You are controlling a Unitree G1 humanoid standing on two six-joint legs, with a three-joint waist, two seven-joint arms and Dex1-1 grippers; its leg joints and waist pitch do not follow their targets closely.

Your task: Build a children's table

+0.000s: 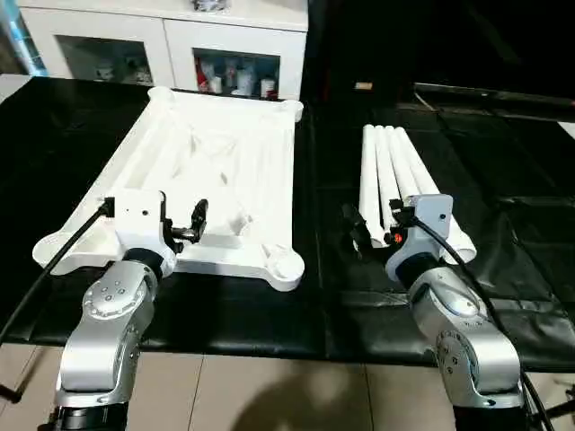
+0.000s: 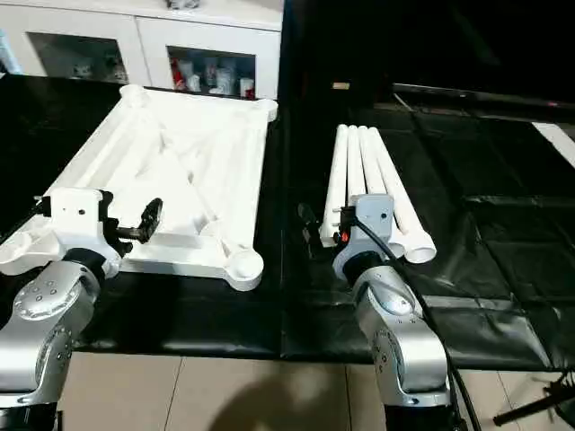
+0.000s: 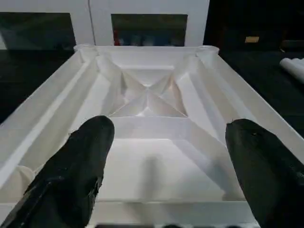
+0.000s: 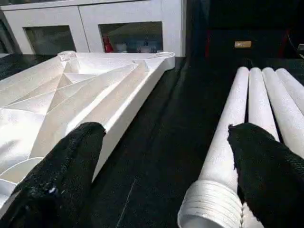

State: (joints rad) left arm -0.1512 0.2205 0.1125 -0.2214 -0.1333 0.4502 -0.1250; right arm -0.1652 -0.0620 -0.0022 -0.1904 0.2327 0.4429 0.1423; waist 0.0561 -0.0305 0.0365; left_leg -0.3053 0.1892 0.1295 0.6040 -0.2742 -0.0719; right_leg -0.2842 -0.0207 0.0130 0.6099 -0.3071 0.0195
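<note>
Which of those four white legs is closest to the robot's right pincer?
The leg on the tabletop's side of the row. The right pincer is open, and one black finger hangs over that leg's threaded end; the other three lie beyond it.

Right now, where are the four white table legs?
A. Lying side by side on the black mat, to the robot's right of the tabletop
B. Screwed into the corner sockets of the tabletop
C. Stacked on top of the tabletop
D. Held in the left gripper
A. The four legs lie together on the black mat, apart from the upturned tabletop, whose corner sockets are empty; both the left gripper and the right gripper are open and hold nothing.
</note>
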